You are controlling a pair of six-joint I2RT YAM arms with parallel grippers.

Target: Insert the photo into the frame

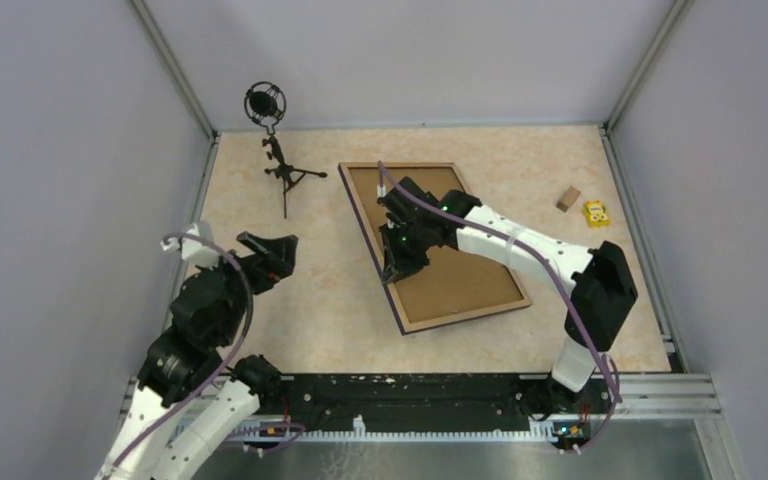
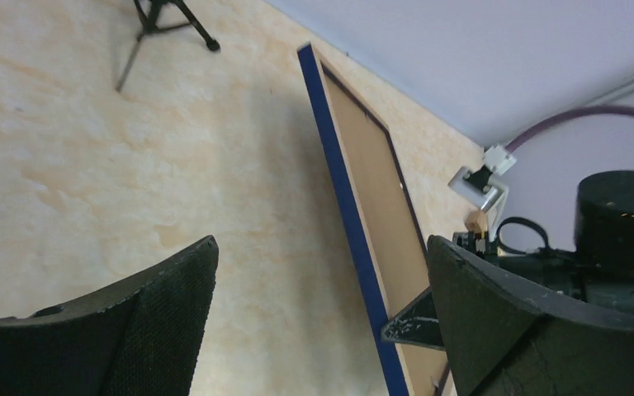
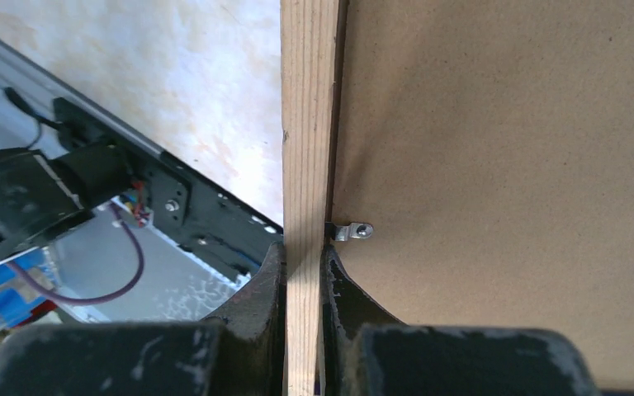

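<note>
Seemingly late: right gripper (image 3: 301,276) clamps the frame (image 3: 305,124) by one rail, backing board (image 3: 503,124) seated (no photo visible). Left gripper (image 2: 322,313) gapes, moving.

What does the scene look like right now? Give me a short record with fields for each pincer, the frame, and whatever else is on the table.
right pincer: shut on the frame's light-wood rail
left pincer: open, holding nothing, beside the frame
frame: back side up, brown backing board in it, gripped side looks raised off the table
photo: not visible
also on table: microphone stand, wooden block, yellow object
</note>
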